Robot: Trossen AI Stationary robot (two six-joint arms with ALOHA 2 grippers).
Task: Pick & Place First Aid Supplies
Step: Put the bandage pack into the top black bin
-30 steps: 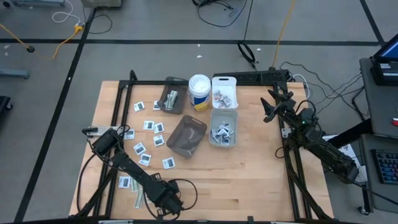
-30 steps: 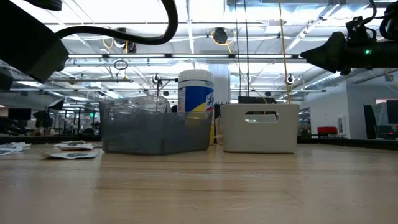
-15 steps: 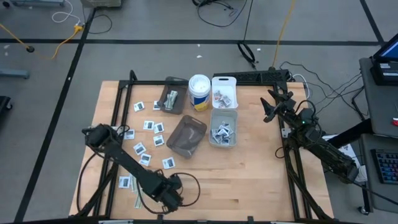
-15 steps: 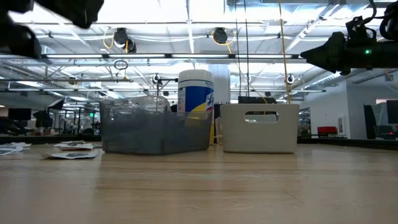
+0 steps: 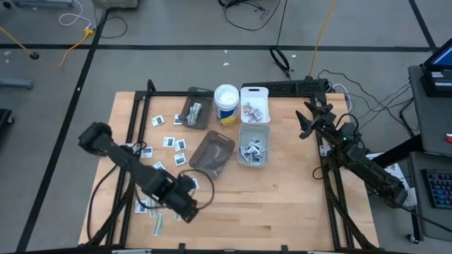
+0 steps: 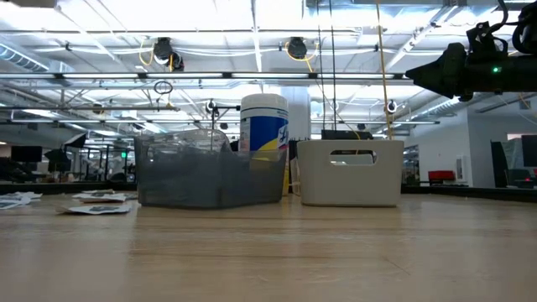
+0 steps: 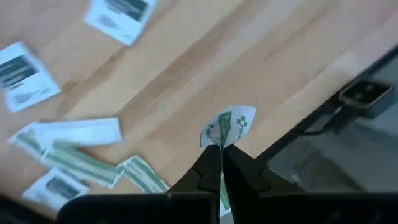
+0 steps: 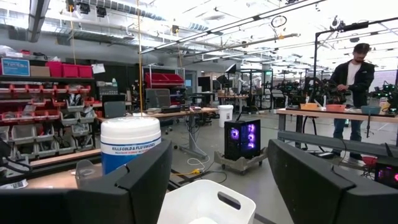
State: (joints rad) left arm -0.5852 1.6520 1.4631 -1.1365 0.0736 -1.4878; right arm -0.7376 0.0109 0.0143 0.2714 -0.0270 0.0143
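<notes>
Pinching a green-white packet [image 7: 227, 126], the left fingers [image 7: 219, 163] hang, seemingly lifted, above the table [image 7: 205, 56].

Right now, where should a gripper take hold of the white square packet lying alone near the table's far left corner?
Probably from straight above. The white square packet lies flat on the table, apart from the others, so only its edges can be pinched: close across two opposite edges. The left gripper is nearer but shut on a green-white strip.

Pale matt wood table [image 5: 296, 183], thin papery packets [image 7: 68, 134], smoky translucent plastic bin [image 6: 210, 176], opaque white plastic bin [image 6: 348, 172].
</notes>
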